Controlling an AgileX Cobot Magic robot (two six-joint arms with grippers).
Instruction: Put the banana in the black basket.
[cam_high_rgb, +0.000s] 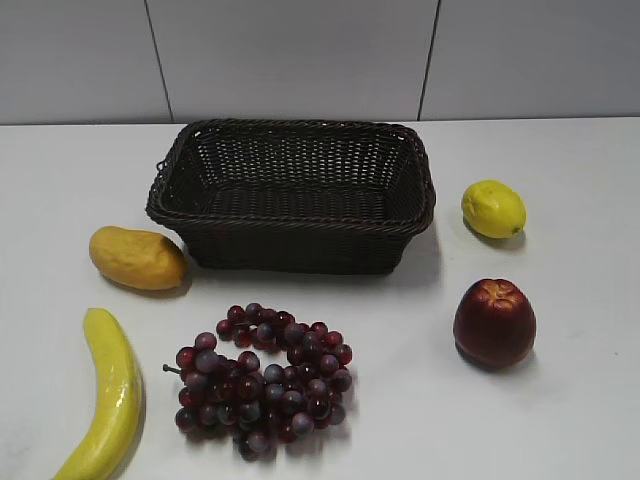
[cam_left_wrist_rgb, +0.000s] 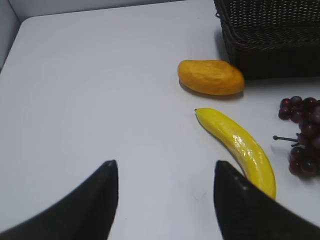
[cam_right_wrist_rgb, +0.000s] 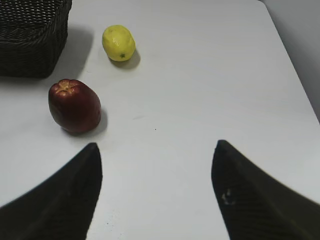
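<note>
Banana (cam_high_rgb: 107, 400) lies on white table (cam_high_rgb: 560, 420), front left, near the mango (cam_high_rgb: 137, 258) and left of the grape bunch (cam_high_rgb: 262, 378). Black basket (cam_high_rgb: 292, 195) sits at centre back, holding nothing visible. Lemon (cam_high_rgb: 493, 208) and red apple (cam_high_rgb: 494, 323) to its right. Left gripper (cam_left_wrist_rgb: 165, 172) jaws spread, above bare table beside banana. Right gripper (cam_right_wrist_rgb: 156, 155) jaws spread, holding nothing
</note>
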